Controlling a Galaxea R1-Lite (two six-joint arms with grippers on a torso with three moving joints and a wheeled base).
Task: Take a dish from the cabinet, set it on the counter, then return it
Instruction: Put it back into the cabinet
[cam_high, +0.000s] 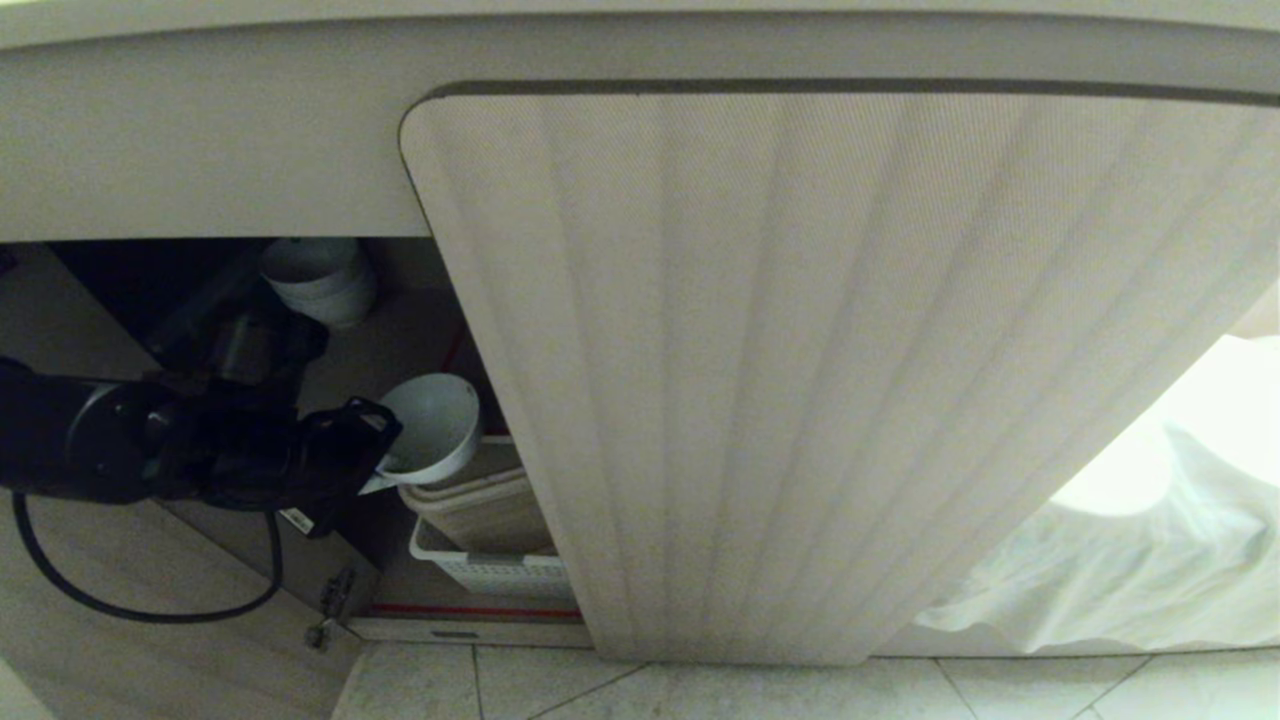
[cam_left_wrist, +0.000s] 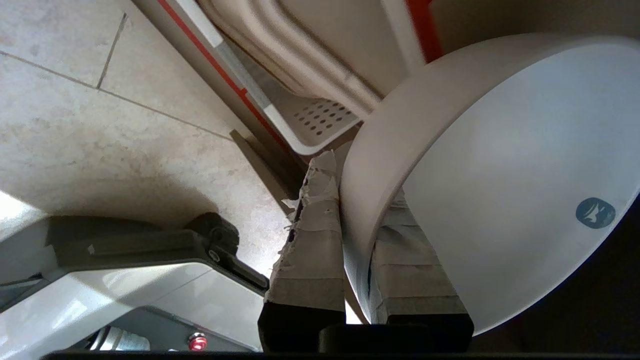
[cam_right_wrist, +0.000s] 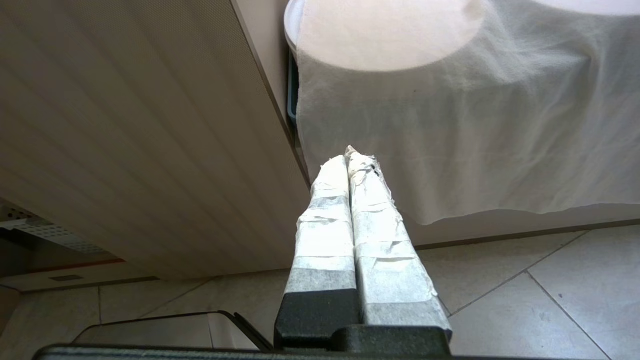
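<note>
1. The low pale beige cabinet (cam_high: 200, 170) with vertically fluted doors is standing open on its left side.
2. The left claw (cam_left_wrist: 357, 210) is gripping the small round white bowl (cam_high: 432, 425) by its rim, at the cabinet's opening above a white perforated basket (cam_high: 490, 572).
3. The right claw (cam_right_wrist: 350, 160) is hanging clenched, empty, near a white cloth (cam_right_wrist: 475, 125).

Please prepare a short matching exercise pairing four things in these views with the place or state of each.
Things:
1. bowl
2. right gripper
3. stack of bowls
4. white basket

Places or states:
A. shut on nothing, beside the hanging white cloth
B. pinched at its rim by the left gripper
C. on the bottom shelf of the cabinet
D. standing further back, in the dark of the cabinet

Pairs: 1-B, 2-A, 3-D, 4-C
</note>
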